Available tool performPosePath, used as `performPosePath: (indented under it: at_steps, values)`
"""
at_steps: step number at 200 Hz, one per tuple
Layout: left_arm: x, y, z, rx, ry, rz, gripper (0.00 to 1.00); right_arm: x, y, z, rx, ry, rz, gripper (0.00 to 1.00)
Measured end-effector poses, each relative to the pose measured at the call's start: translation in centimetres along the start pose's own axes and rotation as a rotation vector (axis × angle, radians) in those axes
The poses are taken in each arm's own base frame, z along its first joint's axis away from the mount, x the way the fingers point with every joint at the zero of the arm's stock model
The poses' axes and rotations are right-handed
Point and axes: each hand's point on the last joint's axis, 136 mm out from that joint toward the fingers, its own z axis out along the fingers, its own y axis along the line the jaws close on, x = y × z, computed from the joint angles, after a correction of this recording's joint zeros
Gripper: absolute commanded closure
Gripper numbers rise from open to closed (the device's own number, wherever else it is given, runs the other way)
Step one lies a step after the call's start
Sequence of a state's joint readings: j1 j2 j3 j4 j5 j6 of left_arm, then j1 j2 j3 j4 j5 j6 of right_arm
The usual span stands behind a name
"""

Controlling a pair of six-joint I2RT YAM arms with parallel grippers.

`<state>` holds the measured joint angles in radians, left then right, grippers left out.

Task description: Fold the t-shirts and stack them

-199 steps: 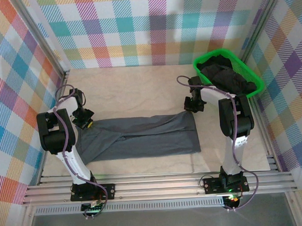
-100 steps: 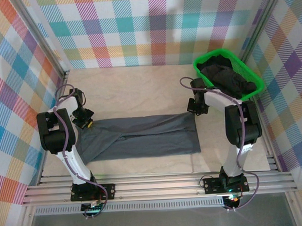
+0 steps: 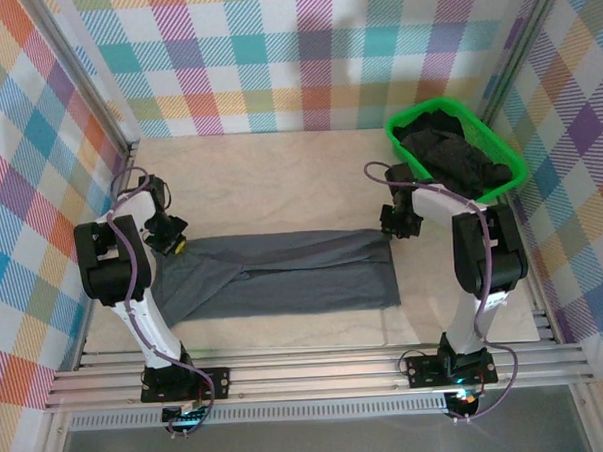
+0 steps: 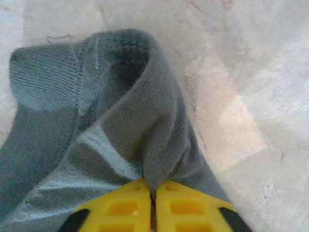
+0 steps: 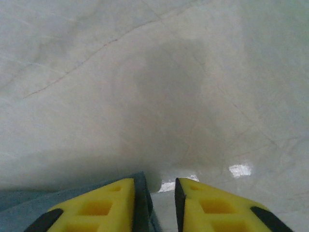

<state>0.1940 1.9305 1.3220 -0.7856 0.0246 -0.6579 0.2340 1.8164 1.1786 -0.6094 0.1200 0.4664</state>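
Tabletop (image 3: 279, 177) bears the lengthwise-folded tee (image 3: 284, 272): left gripper (image 4: 153, 187) pinches one end, right gripper (image 5: 164, 187) gapes at the other; crosswise fold likely next.

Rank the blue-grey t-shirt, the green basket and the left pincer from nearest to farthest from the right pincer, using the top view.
1. blue-grey t-shirt: its far right corner lies at the right pincer.
2. green basket: behind it, further right.
3. left pincer: far left, at the shirt's other end.
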Motion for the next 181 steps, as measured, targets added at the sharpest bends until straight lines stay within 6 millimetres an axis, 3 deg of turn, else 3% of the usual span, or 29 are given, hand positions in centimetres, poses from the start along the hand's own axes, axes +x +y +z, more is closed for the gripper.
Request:
performPosePath:
  at_steps: [13, 24, 39, 58, 75, 87, 122, 139, 181]
  values:
    - [-0.1, -0.4, -0.3, 0.011, -0.004, -0.001, 0.58, 0.3, -0.2, -0.4, 0.006, 0.007, 0.009, 0.64]
    - [-0.4, -0.7, -0.8, 0.016, -0.014, 0.008, 0.53, 0.4, -0.2, -1.1, -0.001, -0.003, 0.021, 0.64]
    - [-0.4, -0.8, -1.9, 0.02, -0.039, 0.019, 0.51, 0.9, -0.3, -2.4, -0.027, -0.018, 0.038, 0.64]
    - [-0.3, -1.1, -4.8, 0.058, -0.094, 0.03, 0.51, 2.3, -0.4, -4.0, -0.067, -0.026, 0.07, 0.63]
    - [0.6, -1.7, -7.6, 0.109, -0.138, 0.051, 0.53, 3.9, -0.7, -4.2, -0.094, -0.008, 0.091, 0.68]
    - [1.9, -2.0, -8.4, 0.134, -0.143, 0.073, 0.55, 5.0, -0.7, -3.8, -0.106, 0.022, 0.101, 0.71]
    - [7.0, -1.7, -5.9, 0.101, -0.039, 0.125, 0.6, 6.2, 0.0, -2.5, -0.145, 0.086, 0.11, 0.78]
    - [8.5, -1.6, -4.9, 0.079, -0.006, 0.14, 0.62, 6.3, 0.2, -1.8, -0.15, 0.103, 0.109, 0.8]
    - [8.9, -2.3, -4.4, 0.087, 0.0, 0.143, 0.65, 6.5, 0.5, -1.0, -0.155, 0.12, 0.108, 0.85]
